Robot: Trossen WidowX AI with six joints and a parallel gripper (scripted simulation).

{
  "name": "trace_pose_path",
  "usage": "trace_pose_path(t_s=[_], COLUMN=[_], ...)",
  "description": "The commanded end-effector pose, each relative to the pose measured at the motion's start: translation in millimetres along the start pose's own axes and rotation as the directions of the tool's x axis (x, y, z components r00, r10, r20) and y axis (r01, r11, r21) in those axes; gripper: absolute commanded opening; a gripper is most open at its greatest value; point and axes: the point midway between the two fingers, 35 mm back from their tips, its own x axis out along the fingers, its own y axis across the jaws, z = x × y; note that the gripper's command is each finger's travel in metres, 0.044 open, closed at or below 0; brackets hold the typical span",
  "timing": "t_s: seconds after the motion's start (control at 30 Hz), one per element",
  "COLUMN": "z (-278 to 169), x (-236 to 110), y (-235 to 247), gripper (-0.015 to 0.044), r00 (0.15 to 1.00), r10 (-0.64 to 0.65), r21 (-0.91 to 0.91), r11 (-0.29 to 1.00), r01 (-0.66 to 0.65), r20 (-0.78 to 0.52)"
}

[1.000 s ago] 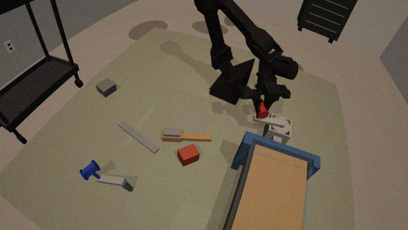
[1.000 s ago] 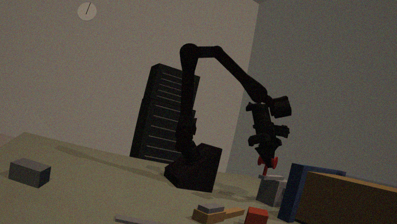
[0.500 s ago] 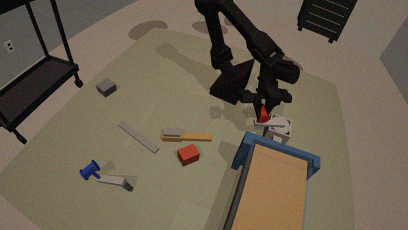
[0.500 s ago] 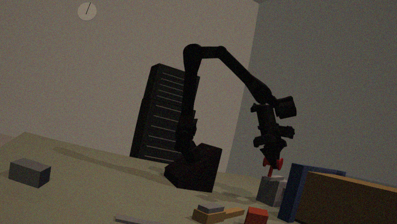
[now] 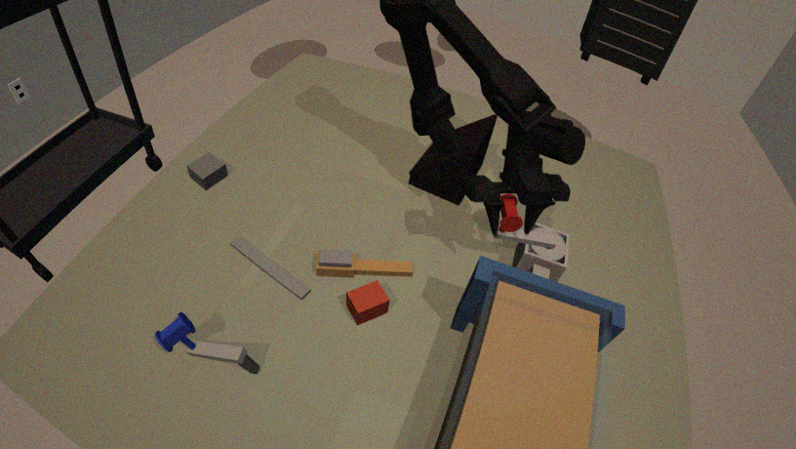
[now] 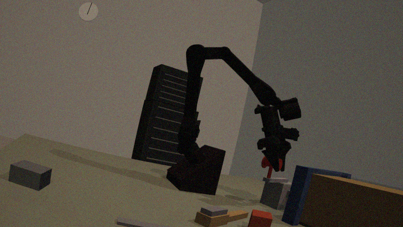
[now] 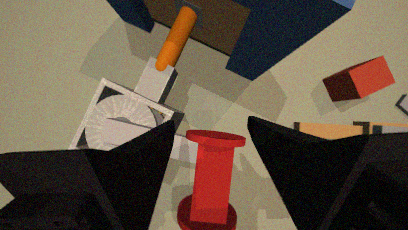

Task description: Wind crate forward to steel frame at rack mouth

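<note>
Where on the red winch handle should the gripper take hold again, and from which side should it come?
Grip the red knob's narrow shaft between its two flanges, coming straight down from above, one finger on each side. The knob lies level at the end of the crank arm, and the flanges would likely stop the fingers from slipping along it. The gripper is open around it now, already lined up.

Crate (image 5: pixel 529 362): bottom edge of top view cuts it off; front face hidden behind frame (image 5: pixel 548 284).
Strap (image 7: pixel 176 37): far end lost in the dark rack mouth, wrist view.
Winch (image 5: pixel 541 254): top hole not discernible; drum partly covered by finger (image 7: pixel 125 170) in wrist view.
Handle (image 7: pixel 212 175): key end hidden; lower knob clipped by wrist view's edge.
Cart (image 5: pixel 141 129): cropped at left edge, top view.
Cabinet (image 5: pixel 635 33): top cut off, top view.
Arm base (image 6: pixel 214 180): detail lost in shadow.
</note>
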Motion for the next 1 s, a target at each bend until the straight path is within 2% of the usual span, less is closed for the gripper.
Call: trace_pose_path(t_s=[0.0,0.07,0.23,0.43,0.6,0.83,0.97], z=[0.5,0.5,6.5,25.6,25.8,12.2,14.6], x=[-0.1,-0.1,-10.7,-58.0,-62.4,-119.7,-116.6], y=[-0.3,-0.3,0.2,0.0,-0.1,-4.3,-1.8], gripper=[0.0394,0.0440,0.0440,0.0440,0.0440,0.0440,0.0440], r00=[1.000,1.000,1.000,1.000,1.000,1.000,1.000], r10=[-0.003,-0.003,-0.001,0.001,0.002,0.003,0.002], r21=[0.000,0.000,0.000,0.000,0.000,-0.002,-0.009], r11=[1.000,1.000,1.000,1.000,1.000,1.000,1.000], r01=[0.003,0.003,0.001,-0.001,-0.002,-0.003,-0.002], r20=[0.003,0.003,0.002,0.000,0.000,-0.003,0.002])
